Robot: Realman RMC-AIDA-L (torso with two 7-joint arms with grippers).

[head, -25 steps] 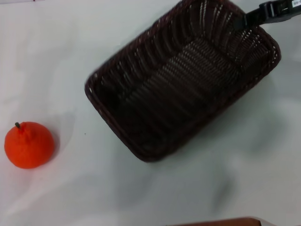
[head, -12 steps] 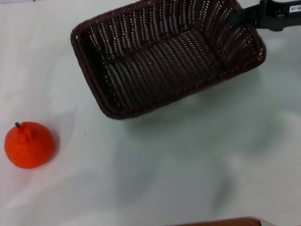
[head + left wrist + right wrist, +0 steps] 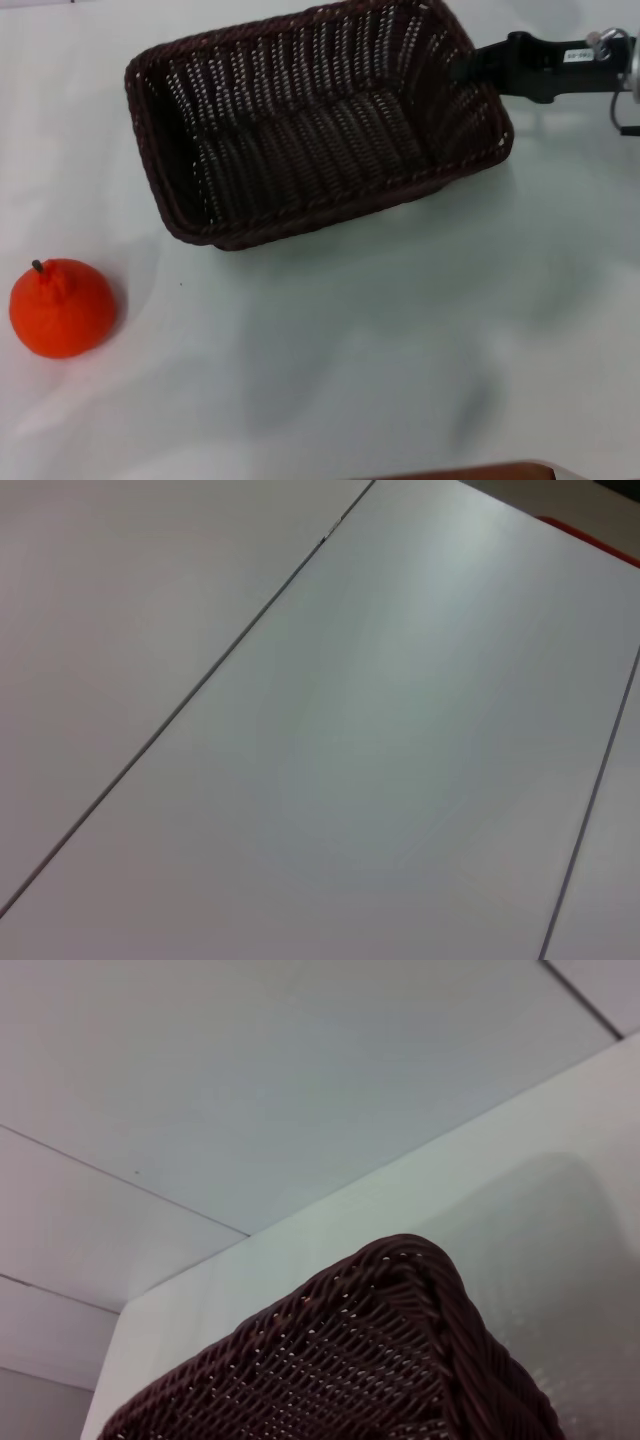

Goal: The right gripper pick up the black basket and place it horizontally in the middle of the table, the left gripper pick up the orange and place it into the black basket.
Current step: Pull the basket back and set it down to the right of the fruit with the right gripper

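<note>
The black basket [image 3: 310, 130] lies nearly crosswise at the far middle of the table [image 3: 360, 340], open side up, with a shadow under its near side. My right gripper [image 3: 472, 68] reaches in from the right and is shut on the basket's right-hand rim. One basket corner [image 3: 400, 1360] fills the lower part of the right wrist view. The orange [image 3: 62, 307] sits on the table at the near left, stem up, well apart from the basket. My left gripper is not in view; the left wrist view shows only a pale surface [image 3: 380, 740] with seams.
A brown-orange edge [image 3: 470, 470] shows at the near bottom of the head view. A red edge [image 3: 600, 542] shows in a corner of the left wrist view. Bare table lies between the orange and the basket.
The right gripper has swung the basket from a diagonal lie to nearly crosswise and carried it leftward and farther away. The orange has not moved.
</note>
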